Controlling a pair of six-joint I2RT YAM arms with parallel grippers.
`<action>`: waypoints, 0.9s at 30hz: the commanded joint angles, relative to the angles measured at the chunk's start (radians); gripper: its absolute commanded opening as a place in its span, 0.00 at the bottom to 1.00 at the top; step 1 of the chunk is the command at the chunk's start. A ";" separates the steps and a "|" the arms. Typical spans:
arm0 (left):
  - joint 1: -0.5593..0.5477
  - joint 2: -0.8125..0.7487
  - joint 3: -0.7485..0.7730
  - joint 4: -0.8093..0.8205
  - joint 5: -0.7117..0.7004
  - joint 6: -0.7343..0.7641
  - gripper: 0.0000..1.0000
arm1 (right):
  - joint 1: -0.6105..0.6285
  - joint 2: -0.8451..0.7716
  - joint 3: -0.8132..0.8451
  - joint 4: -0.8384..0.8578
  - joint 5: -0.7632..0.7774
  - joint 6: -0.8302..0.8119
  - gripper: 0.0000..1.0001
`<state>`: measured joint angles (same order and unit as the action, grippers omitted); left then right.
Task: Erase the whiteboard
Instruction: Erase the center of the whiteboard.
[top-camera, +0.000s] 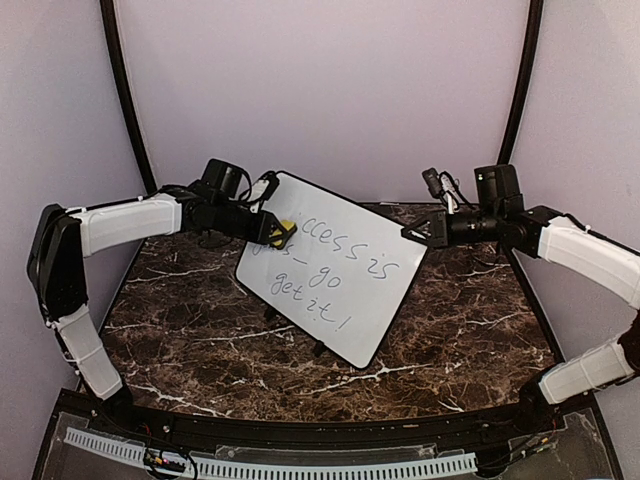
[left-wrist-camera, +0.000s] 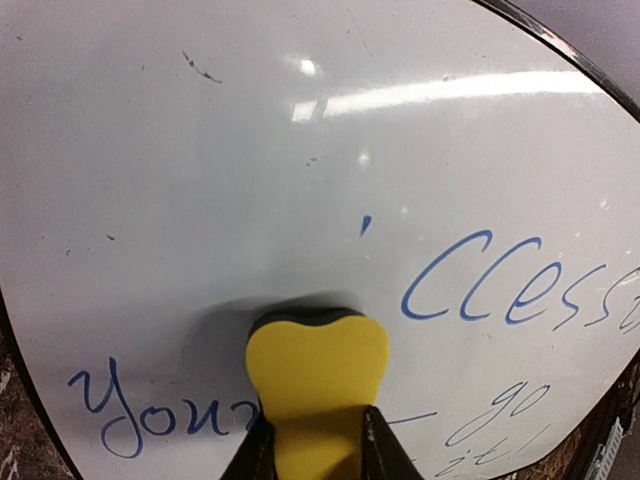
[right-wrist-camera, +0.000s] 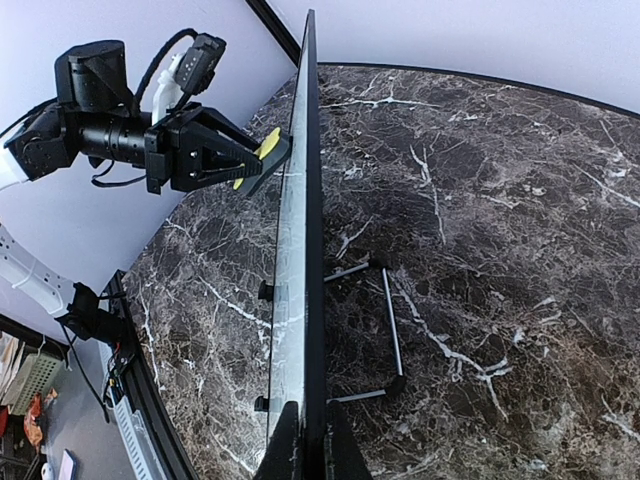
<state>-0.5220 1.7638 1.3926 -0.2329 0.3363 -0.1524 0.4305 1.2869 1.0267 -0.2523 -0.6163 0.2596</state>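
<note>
The whiteboard (top-camera: 335, 285) stands tilted on the dark marble table, with blue handwriting across its middle and lower part and a wiped patch at its upper left. My left gripper (top-camera: 272, 231) is shut on a yellow eraser (top-camera: 284, 232), holding it tilted close to the board. In the left wrist view the eraser (left-wrist-camera: 316, 370) sits between the words, just above the gripper (left-wrist-camera: 316, 452), over the whiteboard (left-wrist-camera: 300, 150). My right gripper (right-wrist-camera: 308, 445) is shut on the edge of the whiteboard (right-wrist-camera: 298, 250), seen edge-on; from above, the same gripper (top-camera: 413, 235) clamps the board's right corner.
The board's silver metal stand (right-wrist-camera: 390, 330) rests on the marble table (top-camera: 180, 310) behind it. Purple walls and two black curved poles (top-camera: 125, 90) close in the back. A white cable strip (top-camera: 300, 467) runs along the near edge.
</note>
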 joint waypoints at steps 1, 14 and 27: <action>-0.025 -0.036 -0.077 -0.045 -0.030 0.017 0.12 | 0.040 0.005 0.035 0.050 -0.063 -0.135 0.00; -0.024 0.075 0.160 -0.053 -0.045 0.039 0.12 | 0.042 0.000 0.030 0.048 -0.063 -0.134 0.00; -0.024 0.057 0.078 -0.059 -0.032 0.026 0.12 | 0.042 0.000 0.023 0.054 -0.063 -0.135 0.00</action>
<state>-0.5381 1.8427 1.5658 -0.2710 0.3080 -0.1177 0.4313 1.2919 1.0325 -0.2626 -0.6090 0.2626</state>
